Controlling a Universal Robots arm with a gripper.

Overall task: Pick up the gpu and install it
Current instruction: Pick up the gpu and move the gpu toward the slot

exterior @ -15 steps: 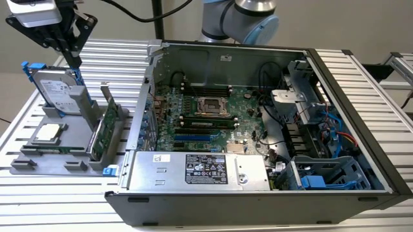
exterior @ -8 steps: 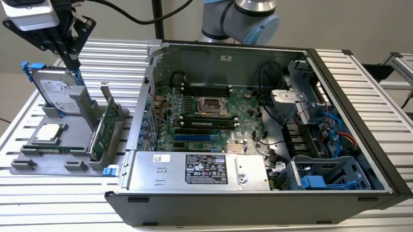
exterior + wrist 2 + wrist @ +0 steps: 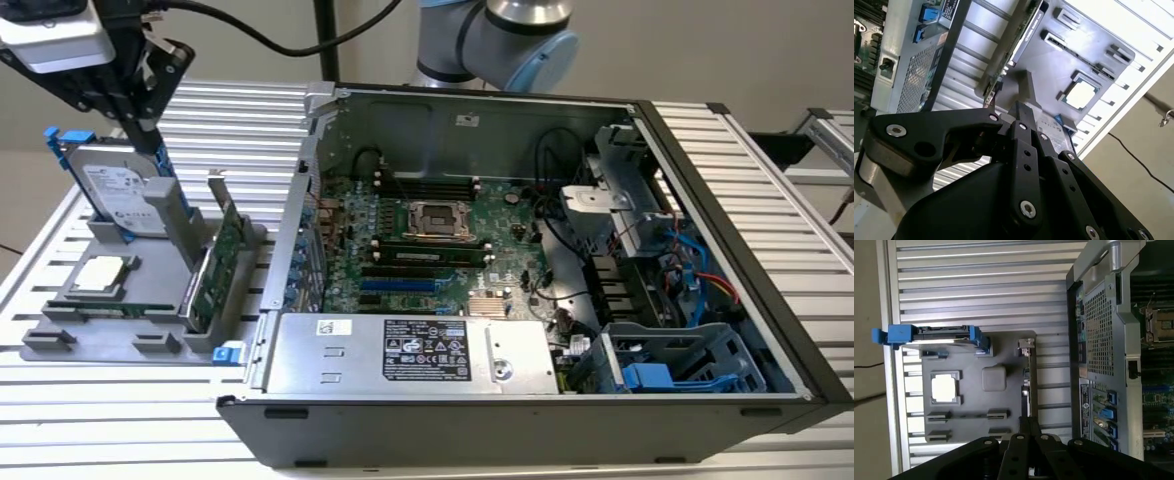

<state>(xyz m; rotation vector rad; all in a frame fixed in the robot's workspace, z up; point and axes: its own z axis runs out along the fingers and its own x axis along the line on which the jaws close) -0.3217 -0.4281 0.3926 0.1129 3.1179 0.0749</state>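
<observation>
One gpu [image 3: 214, 268] below the end effector [image 3: 144, 125]

You have one gpu [image 3: 211, 275], one hard drive [image 3: 118, 190], one processor chip [image 3: 104, 275] and one grey tray [image 3: 80, 340] to count. You also see one open computer case [image 3: 534, 445] with one motherboard [image 3: 514, 215], plus one gripper [image 3: 147, 135] and one robot arm [image 3: 501, 40].

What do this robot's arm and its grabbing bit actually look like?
The arm has rounded silver-grey joints and a light blue cap. Its end effector is made of black jointed plates studded with silver bolts, and a thick black cable runs towards it.
</observation>
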